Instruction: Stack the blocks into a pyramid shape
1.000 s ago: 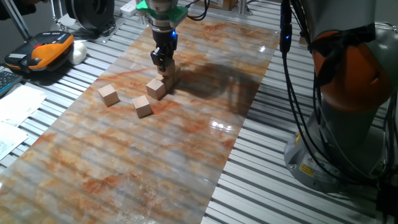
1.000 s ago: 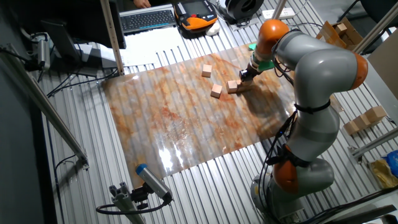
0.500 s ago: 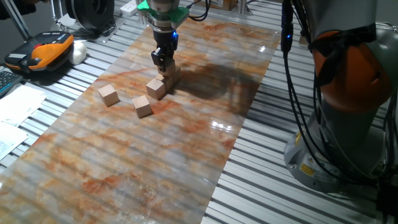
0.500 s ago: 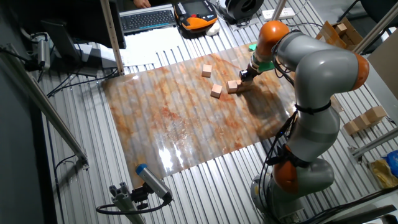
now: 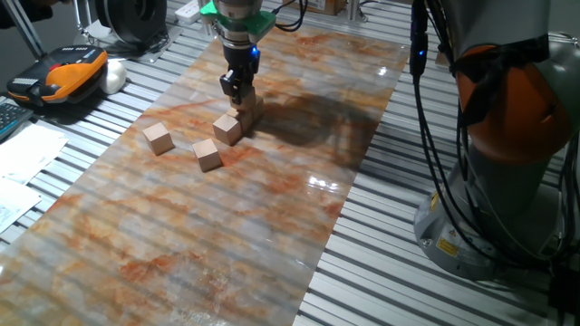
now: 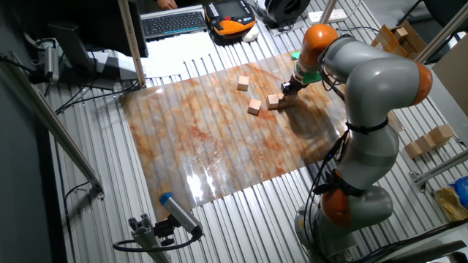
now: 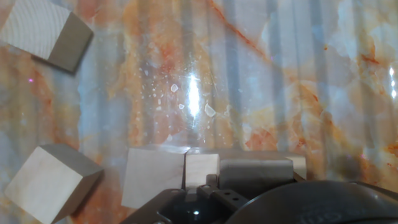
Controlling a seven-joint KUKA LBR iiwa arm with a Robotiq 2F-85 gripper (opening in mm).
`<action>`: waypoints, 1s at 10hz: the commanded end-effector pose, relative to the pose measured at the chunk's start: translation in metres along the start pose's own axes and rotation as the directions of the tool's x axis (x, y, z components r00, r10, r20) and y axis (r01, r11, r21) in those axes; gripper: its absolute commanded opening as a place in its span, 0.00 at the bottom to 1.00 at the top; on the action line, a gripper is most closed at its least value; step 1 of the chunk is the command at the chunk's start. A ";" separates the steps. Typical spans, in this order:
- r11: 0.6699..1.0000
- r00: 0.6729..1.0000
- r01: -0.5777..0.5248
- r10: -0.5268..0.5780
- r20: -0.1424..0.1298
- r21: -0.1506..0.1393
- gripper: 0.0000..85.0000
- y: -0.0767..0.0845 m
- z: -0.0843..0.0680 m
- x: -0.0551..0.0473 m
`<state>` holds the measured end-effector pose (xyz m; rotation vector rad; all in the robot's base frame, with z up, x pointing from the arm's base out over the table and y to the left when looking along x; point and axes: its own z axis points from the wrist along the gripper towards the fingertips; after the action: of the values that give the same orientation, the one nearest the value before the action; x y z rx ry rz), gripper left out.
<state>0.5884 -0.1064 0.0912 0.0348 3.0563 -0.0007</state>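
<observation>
hovering end effector (image 5: 237, 93) just above clustered blocks (image 5: 228, 129).

I am working in a robotics lab, standing at a slatted metal table (image 5: 435, 299) under a marbled sheet (image 5: 272, 181), with a keyboard (image 6: 174, 22), an orange control pendant (image 5: 63, 74) and trailing cables (image 6: 73, 109) lying around me

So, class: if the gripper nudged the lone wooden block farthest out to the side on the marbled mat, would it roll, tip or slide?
The lone block is a squat cube resting flat, so it would probably slide, not roll or tip. The marbled mat looks glossy, which suggests little grip. Plain wood should be rigid and fairly light.
</observation>
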 end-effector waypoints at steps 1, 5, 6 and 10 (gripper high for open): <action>1.000 1.000 0.002 -0.002 -0.003 0.002 0.20 0.000 0.000 0.000; 1.000 1.000 -0.001 0.001 0.001 0.002 0.40 0.000 0.000 -0.001; 1.000 1.000 -0.006 0.006 0.003 0.006 0.40 0.000 0.000 -0.001; 0.999 1.000 -0.020 0.019 0.005 0.025 0.40 0.000 0.000 -0.001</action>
<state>0.5890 -0.1065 0.0910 0.0684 3.0507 -0.0394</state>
